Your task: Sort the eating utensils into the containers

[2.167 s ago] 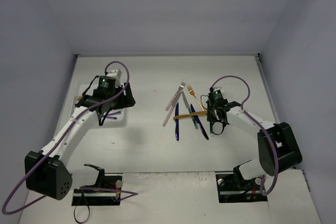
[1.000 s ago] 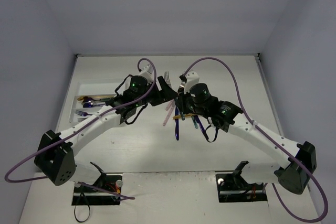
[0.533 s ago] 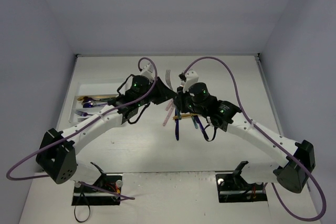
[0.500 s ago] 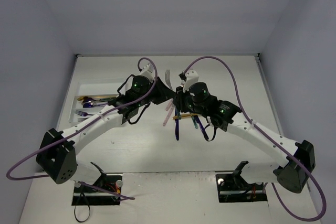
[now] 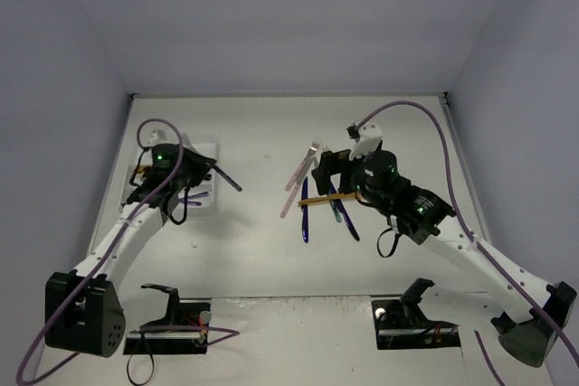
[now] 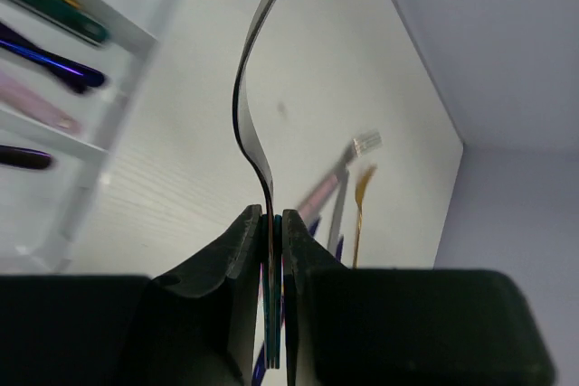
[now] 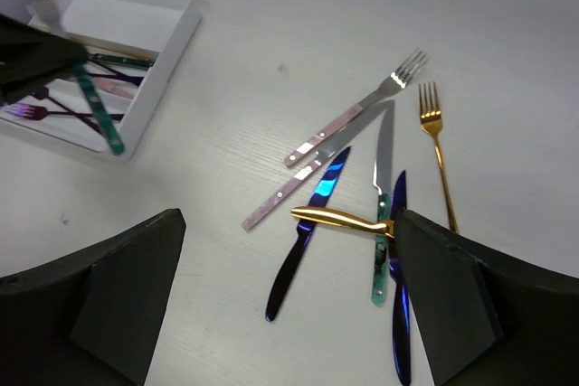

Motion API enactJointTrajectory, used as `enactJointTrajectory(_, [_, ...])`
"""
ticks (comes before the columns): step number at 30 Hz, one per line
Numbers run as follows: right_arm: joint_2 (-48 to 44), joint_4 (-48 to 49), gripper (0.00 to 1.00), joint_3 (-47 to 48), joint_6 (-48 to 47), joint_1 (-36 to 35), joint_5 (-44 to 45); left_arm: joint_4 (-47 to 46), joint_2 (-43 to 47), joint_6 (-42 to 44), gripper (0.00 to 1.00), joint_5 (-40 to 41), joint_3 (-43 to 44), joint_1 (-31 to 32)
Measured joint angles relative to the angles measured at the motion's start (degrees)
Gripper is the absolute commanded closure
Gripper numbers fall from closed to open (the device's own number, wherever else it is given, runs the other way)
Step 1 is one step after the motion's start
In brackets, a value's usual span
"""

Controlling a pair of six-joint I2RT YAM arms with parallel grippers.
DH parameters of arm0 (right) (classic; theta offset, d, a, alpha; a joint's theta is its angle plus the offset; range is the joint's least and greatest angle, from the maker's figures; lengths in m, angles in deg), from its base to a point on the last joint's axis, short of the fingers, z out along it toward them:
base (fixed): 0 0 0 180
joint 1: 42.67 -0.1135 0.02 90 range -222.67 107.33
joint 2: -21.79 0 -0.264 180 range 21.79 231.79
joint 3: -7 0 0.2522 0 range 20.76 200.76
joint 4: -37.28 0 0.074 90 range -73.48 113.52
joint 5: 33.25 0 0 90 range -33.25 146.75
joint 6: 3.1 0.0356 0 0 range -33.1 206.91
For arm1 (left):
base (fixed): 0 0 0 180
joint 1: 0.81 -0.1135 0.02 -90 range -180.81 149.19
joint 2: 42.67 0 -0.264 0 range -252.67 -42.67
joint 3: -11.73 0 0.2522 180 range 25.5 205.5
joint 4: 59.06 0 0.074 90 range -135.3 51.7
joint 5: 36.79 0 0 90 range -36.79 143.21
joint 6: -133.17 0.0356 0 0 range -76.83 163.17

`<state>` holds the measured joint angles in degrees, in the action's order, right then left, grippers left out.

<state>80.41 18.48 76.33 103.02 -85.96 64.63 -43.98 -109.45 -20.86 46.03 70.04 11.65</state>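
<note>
My left gripper (image 6: 273, 219) is shut on a slim teal-handled utensil (image 6: 249, 88), seen edge-on and curving away past the fingertips. From above, this gripper (image 5: 204, 169) hangs at the right rim of the white tray (image 5: 206, 145), with the handle (image 5: 230, 182) pointing down-right. My right gripper (image 7: 289, 216) stands wide open and holds nothing. It hovers over loose utensils on the table: a gold knife (image 7: 339, 219) lying across a blue knife (image 7: 308, 232), a teal-handled knife (image 7: 382, 223), a gold fork (image 7: 436, 151), a pink-handled fork (image 7: 357, 110) and a pink-handled knife (image 7: 280, 194).
The tray's compartments (image 6: 136, 38) hold several utensils, among them a teal one (image 6: 54, 8), a purple one (image 6: 50, 59) and a pink one (image 6: 36, 104). A second dark blue utensil (image 7: 398, 314) lies near the right finger. Grey walls enclose the table.
The two grippers were together at mid-table around a fork. The left arm has swung left to the tray with the utensil. The right gripper has opened and drawn back right.
</note>
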Motion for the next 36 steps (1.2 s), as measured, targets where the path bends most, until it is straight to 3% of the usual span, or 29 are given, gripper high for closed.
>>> enactJointTrajectory(7, [-3.66,-3.02,0.00,-2.06,-0.70,4.86,0.29,2.39,1.62,-3.89,1.00,1.02,-5.48,-20.10])
enactJointTrajectory(14, [-5.61,-4.63,0.00,-2.89,-1.85,7.54,0.12,2.82,-5.50,-5.58,1.00,2.22,-7.05,-27.40])
enactJointTrajectory(15, [-5.82,-4.71,0.00,-2.97,-1.96,7.61,0.10,2.80,-6.46,-5.70,1.00,2.37,-7.05,-27.84])
enactJointTrajectory(19, [-6.57,-5.29,0.00,-3.52,-2.28,7.63,0.04,3.03,-9.08,-6.52,0.83,3.34,-7.05,-28.50])
enactJointTrajectory(26, [-6.90,-6.00,0.00,-4.19,-2.37,7.63,0.04,3.55,-8.36,-8.90,0.41,4.46,-8.28,-28.55])
enactJointTrajectory(32, [-6.87,-6.12,0.00,-4.28,-2.62,7.69,0.08,9.81,-2.33,-4.26,0.35,5.50,-5.64,-26.46])
enactJointTrajectory(36, [-6.81,-6.13,0.00,-4.28,-2.89,7.74,0.13,14.78,-0.42,6.29,0.35,9.45,3.47,-18.15])
